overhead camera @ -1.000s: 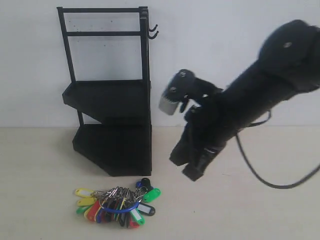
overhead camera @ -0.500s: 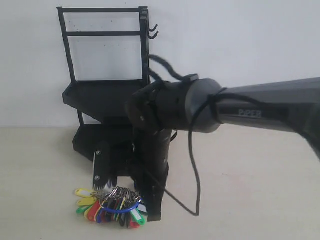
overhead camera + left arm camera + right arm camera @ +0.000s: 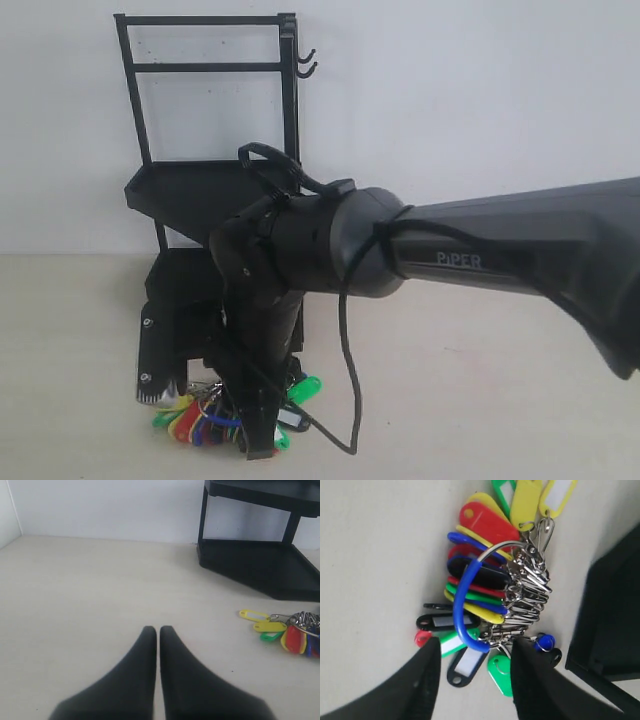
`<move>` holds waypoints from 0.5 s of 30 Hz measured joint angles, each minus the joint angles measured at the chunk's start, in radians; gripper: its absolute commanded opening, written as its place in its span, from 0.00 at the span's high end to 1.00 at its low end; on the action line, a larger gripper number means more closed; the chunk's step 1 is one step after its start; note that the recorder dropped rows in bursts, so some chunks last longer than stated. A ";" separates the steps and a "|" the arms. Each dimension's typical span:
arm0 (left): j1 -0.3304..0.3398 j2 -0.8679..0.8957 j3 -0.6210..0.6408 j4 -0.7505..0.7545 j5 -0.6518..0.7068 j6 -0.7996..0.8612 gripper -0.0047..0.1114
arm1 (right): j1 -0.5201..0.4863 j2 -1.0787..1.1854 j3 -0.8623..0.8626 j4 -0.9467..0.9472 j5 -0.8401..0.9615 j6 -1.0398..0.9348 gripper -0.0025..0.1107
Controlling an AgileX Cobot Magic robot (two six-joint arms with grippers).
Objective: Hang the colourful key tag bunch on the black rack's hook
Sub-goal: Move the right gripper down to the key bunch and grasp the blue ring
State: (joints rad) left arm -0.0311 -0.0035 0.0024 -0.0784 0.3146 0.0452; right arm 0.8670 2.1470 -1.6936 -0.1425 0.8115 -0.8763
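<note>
The colourful key tag bunch lies on the table in front of the black rack, mostly hidden by my right arm. My right gripper points down over it. In the right wrist view the right gripper is open, its two fingers straddling the end of the bunch where the blue loop curves round. Nothing is clamped. The rack's two side hooks stick out at its top right. My left gripper is shut and empty, low over bare table, with the bunch off to one side.
The rack's lower tray sits close beside the bunch and the right fingers. A white wall stands behind the rack. The right arm's cable hangs down to the table near the tags.
My right arm has swung from the right side leftward and down across the rack's front. Its gripper now stands over the bunch, lower and further left than half a second ago.
</note>
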 measured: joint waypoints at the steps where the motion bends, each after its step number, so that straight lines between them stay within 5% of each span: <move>1: 0.000 0.000 0.000 0.000 0.000 0.000 0.92 | 0.000 0.008 0.000 0.000 -0.007 0.002 0.60; 15: 0.000 0.000 0.000 0.000 0.000 0.000 0.92 | 0.000 0.095 0.000 0.015 -0.099 0.046 0.60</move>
State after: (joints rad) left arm -0.0311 -0.0035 0.0024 -0.0784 0.3146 0.0452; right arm 0.8670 2.2420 -1.6941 -0.1275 0.7122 -0.8302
